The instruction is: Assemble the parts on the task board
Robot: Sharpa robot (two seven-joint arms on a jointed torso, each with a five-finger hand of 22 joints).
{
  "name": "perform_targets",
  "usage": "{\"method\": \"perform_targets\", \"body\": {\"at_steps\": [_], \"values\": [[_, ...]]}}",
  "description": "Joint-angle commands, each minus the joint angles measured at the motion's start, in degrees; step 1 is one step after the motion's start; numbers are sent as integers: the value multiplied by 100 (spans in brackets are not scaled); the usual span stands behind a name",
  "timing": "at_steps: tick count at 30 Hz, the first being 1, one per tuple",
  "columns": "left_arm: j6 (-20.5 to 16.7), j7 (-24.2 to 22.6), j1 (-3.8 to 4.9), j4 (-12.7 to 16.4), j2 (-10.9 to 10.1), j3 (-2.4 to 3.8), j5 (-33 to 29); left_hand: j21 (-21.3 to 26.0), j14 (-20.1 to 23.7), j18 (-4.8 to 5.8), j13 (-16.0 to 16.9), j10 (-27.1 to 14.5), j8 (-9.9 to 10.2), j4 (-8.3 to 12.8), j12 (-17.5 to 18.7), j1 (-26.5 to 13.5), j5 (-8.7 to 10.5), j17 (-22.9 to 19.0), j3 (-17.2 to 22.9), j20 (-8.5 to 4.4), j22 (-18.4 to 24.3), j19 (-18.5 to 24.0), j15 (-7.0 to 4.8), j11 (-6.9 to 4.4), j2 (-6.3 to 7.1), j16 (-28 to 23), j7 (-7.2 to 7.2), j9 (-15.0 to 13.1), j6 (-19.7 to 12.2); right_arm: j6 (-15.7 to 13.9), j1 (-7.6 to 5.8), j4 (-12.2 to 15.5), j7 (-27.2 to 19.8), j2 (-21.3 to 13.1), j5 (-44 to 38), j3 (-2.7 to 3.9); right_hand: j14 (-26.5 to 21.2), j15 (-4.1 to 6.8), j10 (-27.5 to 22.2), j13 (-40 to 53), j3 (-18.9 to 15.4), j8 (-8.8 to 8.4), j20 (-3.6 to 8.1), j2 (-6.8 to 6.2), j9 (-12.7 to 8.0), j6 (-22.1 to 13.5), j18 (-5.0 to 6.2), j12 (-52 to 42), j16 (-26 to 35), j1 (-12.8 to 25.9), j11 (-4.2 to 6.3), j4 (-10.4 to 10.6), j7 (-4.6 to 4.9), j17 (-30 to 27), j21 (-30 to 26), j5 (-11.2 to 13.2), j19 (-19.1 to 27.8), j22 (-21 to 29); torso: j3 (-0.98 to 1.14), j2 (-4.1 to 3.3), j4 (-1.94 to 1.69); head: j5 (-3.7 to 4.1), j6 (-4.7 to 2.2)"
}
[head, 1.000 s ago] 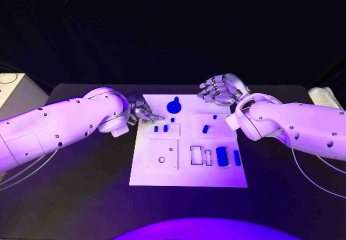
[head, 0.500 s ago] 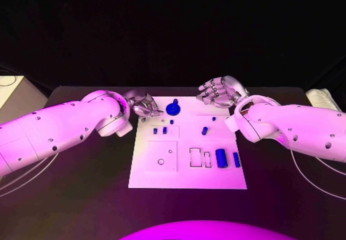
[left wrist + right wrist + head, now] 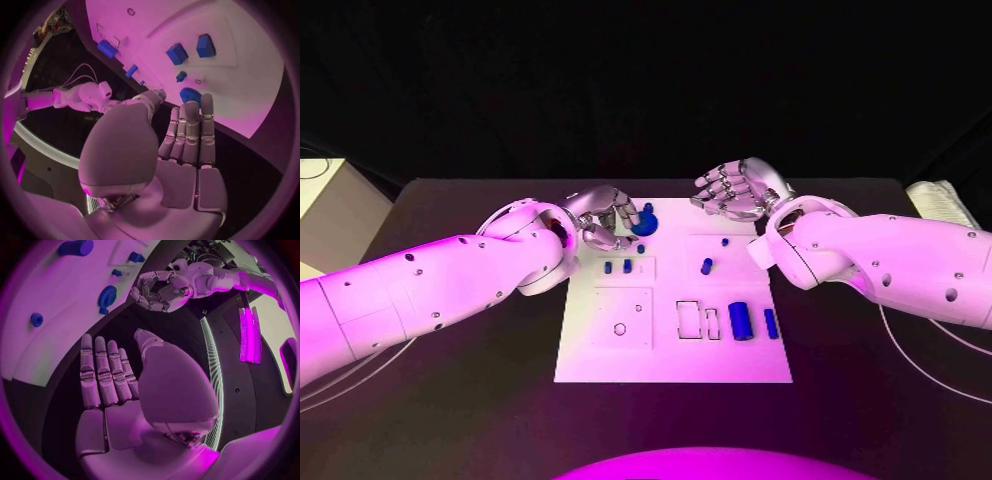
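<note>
White task board [image 3: 672, 355] flat on the middle of the black table [image 3: 459, 400], with small blue parts spread over its far half and right side. Large round blue part [image 3: 646, 216] at the far edge of the board, just beside the left hand [image 3: 600, 218]. Left hand hovering over the board's far left corner, fingers loosely extended and apart, holding nothing. Right hand [image 3: 740, 187] raised past the board's far right corner, fingers apart and partly curled, also empty. 2 short blue pegs [image 3: 617, 267] side by side in the left block, 2 upright blue pieces [image 3: 753, 321] near the right edge.
</note>
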State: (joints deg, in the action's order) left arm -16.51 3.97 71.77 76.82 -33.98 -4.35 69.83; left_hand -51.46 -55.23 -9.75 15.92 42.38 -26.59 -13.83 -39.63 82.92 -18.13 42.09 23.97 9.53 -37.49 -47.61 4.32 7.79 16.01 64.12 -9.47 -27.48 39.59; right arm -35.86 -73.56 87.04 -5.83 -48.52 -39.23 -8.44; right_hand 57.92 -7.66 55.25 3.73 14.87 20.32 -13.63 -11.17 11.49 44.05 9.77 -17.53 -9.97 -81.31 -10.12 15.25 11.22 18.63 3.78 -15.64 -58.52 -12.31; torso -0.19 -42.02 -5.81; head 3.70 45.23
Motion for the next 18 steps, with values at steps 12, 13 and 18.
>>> {"method": "perform_targets", "body": {"at_steps": [12, 13, 18], "values": [[594, 29, -21, -424, 406, -61, 914, -96, 25, -71, -283, 126, 128, -29, 118, 292, -47, -170, -15, 37, -88, -94, -21, 0, -64, 369, 76, 340, 413, 79, 5, 3, -53, 21, -15, 1, 28, 6, 19, -9, 30, -39, -2, -26, -6, -4, 73, 32, 33, -17, -4, -10, 246, -5, 3, -39, -29, 10, 10, -5, 8, 28, -16], [631, 41, -21, -455, 432, -63, 927, -100, 28, -70, -292, 126, 138, -32, 125, 288, -44, -176, -14, 37, -92, -92, -20, 2, -54, 377, 77, 351, 418, 79, 5, 4, -53, 22, -15, 1, 28, 6, 19, -9, 30, -39, -2, -26, -6, -4, 73, 32, 33, -17, -4, -10, 246, -5, 3, -39, -29, 10, 10, -6, 9, 27, -18], [716, 55, -22, -565, 533, -73, 954, -109, 41, -69, -317, 130, 166, -39, 145, 288, -36, -193, -2, 37, -104, -83, -18, 3, -44, 397, 84, 380, 435, 78, 5, 6, -52, 24, -15, 1, 33, 7, 22, -9, 40, -39, -2, -23, -9, 0, 74, 37, 39, -22, -2, -15, 243, -13, 4, -46, -32, 24, 5, -5, -2, 41, -19]]}}
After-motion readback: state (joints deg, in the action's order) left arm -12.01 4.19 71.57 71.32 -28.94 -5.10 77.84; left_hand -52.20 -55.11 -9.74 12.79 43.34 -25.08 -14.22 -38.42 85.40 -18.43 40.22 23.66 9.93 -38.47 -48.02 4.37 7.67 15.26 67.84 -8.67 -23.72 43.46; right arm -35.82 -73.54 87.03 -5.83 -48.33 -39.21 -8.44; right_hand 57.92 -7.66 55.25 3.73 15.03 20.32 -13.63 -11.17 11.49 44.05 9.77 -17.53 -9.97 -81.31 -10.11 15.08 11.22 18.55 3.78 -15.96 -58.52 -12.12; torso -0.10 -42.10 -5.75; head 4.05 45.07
